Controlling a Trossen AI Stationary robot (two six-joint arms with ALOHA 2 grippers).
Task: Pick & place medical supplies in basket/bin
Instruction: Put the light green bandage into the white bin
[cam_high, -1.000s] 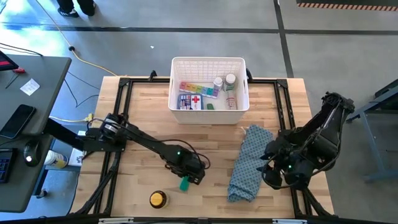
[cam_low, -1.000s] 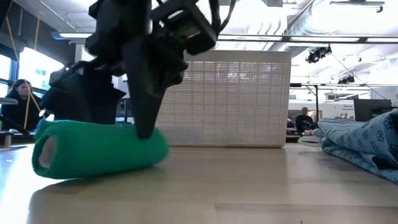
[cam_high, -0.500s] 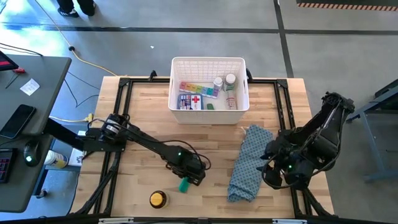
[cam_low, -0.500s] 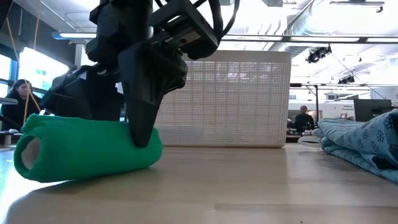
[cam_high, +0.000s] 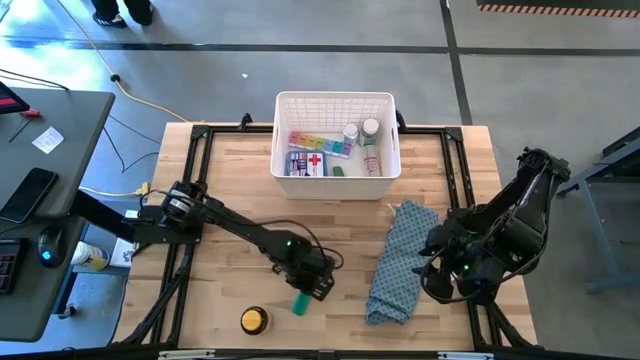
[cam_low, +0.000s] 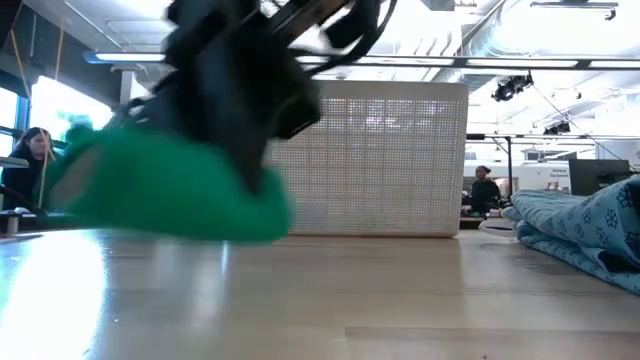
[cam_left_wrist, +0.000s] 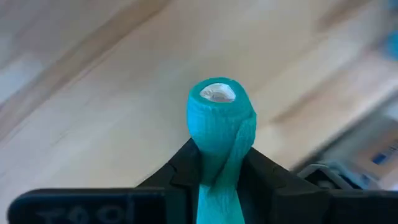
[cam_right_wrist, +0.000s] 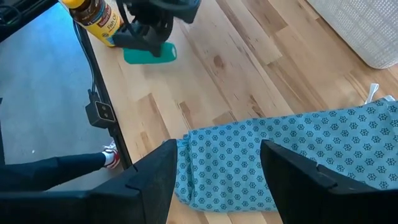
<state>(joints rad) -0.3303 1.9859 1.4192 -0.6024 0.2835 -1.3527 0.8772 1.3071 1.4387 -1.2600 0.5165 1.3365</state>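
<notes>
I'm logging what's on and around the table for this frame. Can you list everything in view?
basket: 1, white, table's far middle
pill strip: 1, rainbow, in basket
red-cross pack: 1, blue-white, in basket
bottles: 2, white-capped, in basket
green tube: 1, green, near table's front edge, between the left gripper's fingers
bottle: 1, brown with yellow cap, front edge, left of the tube
cloth: 1, blue patterned, right of centre
table: 1, light wood
desk: 1, grey, left of table, with phone and mouse
people: at least 2, room behind
left gripper: 1, dark, closed on the tube
right gripper: 1, dark, open, beside the cloth
</notes>
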